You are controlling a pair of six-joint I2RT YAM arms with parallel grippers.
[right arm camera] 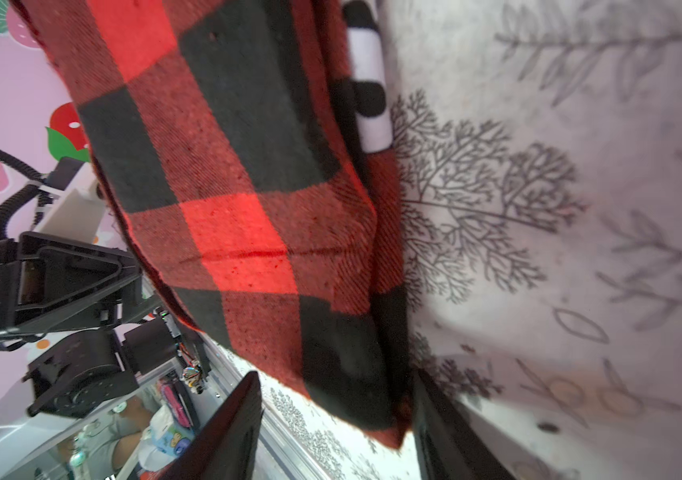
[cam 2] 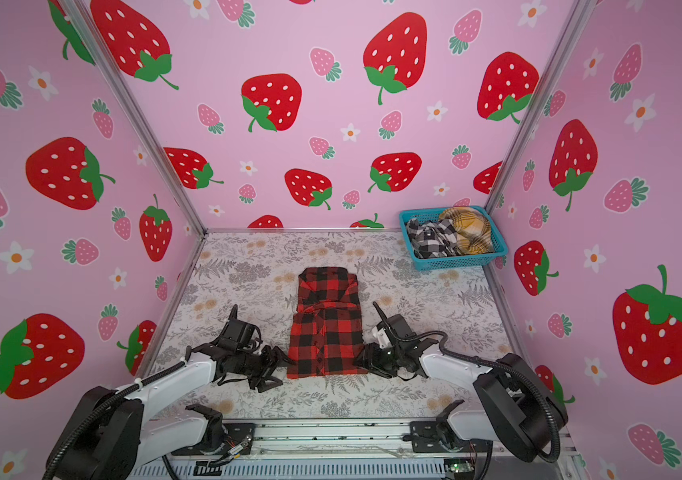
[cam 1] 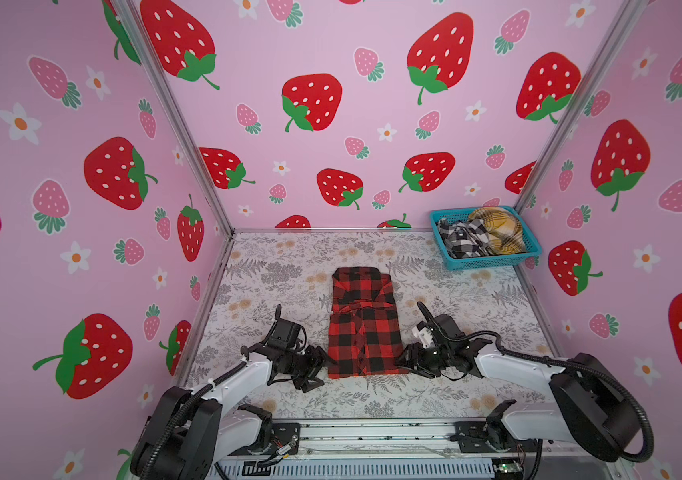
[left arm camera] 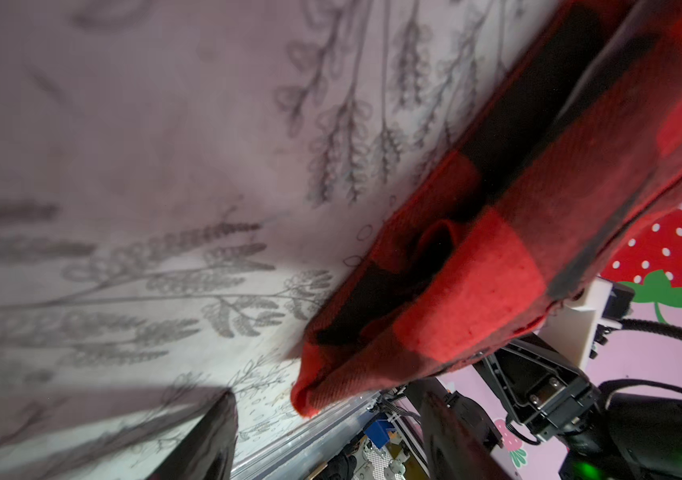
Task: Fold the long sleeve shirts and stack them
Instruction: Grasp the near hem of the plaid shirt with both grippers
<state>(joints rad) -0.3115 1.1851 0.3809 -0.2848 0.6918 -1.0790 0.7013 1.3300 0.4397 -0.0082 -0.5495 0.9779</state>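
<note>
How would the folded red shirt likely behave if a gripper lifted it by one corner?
The shirt is soft cloth whose edge gapes and curls in the left wrist view, so it would probably droop. Its folded layers lie loose and would likely open.

This was a lab-style robot booth: pink strawberry-print panels [cam 1: 372, 41] in aluminium framing [cam 1: 175, 112] walled a floral-covered table [cam 1: 273, 266], with robot arms [cam 1: 252, 370] bolted to a metal rail [cam 1: 372, 432]

- red-and-black shirt [cam 1: 362, 332] is showing matt, fuzzy woven cloth.
- basket [cam 1: 493, 262] is showing smooth plastic mesh.
- table cover [cam 1: 273, 270] is appearing matt.
- front rail [cam 1: 372, 432] is showing bare metal.
</note>
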